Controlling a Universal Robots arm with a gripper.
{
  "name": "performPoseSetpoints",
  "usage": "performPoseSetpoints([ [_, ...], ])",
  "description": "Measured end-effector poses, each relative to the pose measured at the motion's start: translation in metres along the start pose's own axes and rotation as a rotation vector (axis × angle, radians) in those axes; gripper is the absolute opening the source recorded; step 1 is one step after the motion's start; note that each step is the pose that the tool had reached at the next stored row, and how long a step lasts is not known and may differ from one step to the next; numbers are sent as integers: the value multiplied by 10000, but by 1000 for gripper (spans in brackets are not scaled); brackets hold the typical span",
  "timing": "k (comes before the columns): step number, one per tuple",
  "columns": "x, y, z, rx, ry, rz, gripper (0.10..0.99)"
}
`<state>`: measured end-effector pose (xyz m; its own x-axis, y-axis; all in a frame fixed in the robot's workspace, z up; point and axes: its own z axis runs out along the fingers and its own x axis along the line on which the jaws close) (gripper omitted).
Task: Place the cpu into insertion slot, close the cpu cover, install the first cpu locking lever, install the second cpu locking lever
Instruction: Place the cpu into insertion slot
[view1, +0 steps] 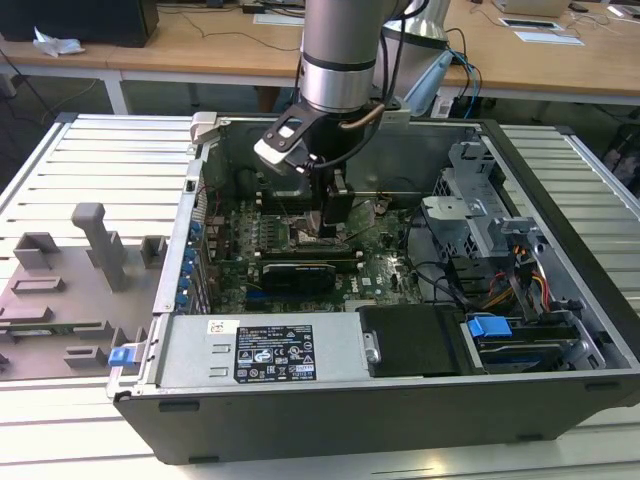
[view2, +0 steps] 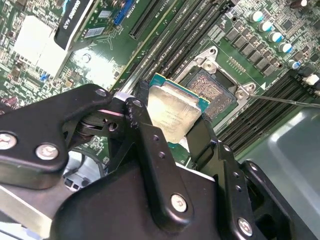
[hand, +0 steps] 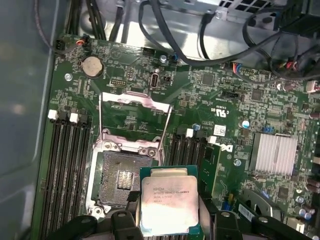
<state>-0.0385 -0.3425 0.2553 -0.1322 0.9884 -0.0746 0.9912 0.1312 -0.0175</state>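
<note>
My gripper (view1: 333, 218) reaches down into the open computer case, over the green motherboard. It is shut on the cpu (hand: 168, 205), a flat square chip with a pale silver top, with one black finger (view2: 141, 125) on each side. The chip (view2: 172, 112) hangs just above the board, beside and partly over the insertion slot (hand: 119, 181), whose dark pin field (view2: 214, 92) lies bare. The cpu cover (hand: 135, 102), a thin silver frame, stands swung up at the slot's far edge. Two thin wire levers (hand: 101, 116) rise along the cover's sides.
Long black memory slots (hand: 67, 165) flank the socket on both sides. A silver heat sink (hand: 276, 152), a black card (view1: 297, 273) and loose cables (hand: 240, 35) lie nearby. The drive cage (view1: 480, 215) and the power supply (view1: 270, 350) box in the board inside the case walls.
</note>
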Motion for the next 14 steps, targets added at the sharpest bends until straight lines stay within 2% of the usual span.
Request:
performPoseSetpoints([
  [10,0,0,0,72,-35,879,545],
  [14,0,0,0,118,-58,1431,545],
])
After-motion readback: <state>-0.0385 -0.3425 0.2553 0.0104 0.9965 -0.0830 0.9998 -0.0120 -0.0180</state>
